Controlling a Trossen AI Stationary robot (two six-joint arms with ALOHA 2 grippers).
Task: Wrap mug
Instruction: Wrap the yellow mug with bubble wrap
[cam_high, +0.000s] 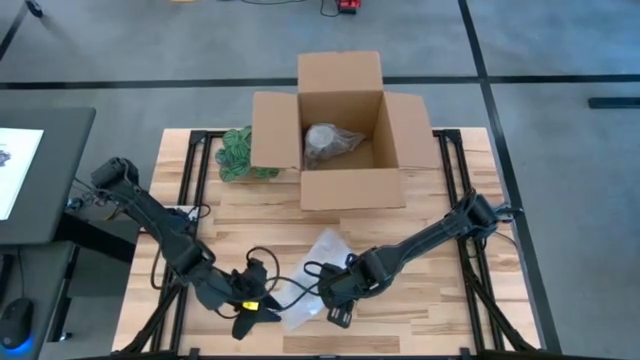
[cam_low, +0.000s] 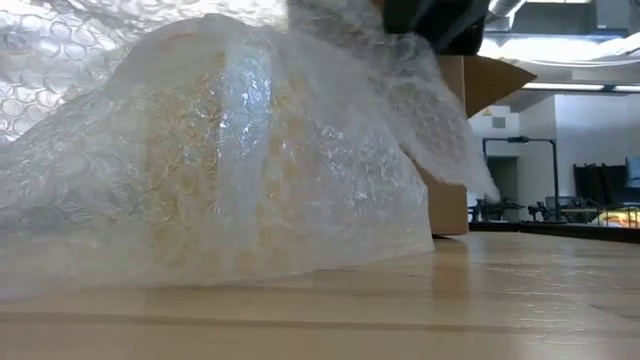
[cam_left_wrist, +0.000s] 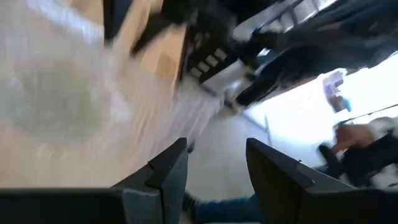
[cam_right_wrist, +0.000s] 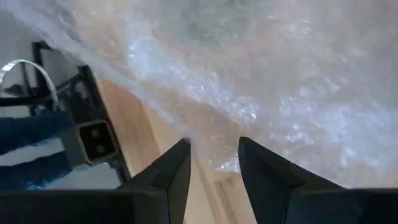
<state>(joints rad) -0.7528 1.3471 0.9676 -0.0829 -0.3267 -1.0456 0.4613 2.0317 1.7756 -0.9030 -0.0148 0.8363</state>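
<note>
Mug wrapped in bubble wrap (cam_high: 312, 278) lies at the table's (cam_high: 450, 300) front centre, between my grippers; right gripper (cam_high: 336, 312) touches its near edge, fingers narrowly parted, left gripper (cam_high: 250, 318) just beside, fingers apart, empty.

We seem to be in a lab or workshop: a pale slatted wooden worktable (cam_high: 420, 300) on a black metal frame stands on grey concrete floor (cam_high: 150, 40) marked with dark tape lines, with a dark desk at nine o'clock.
</note>
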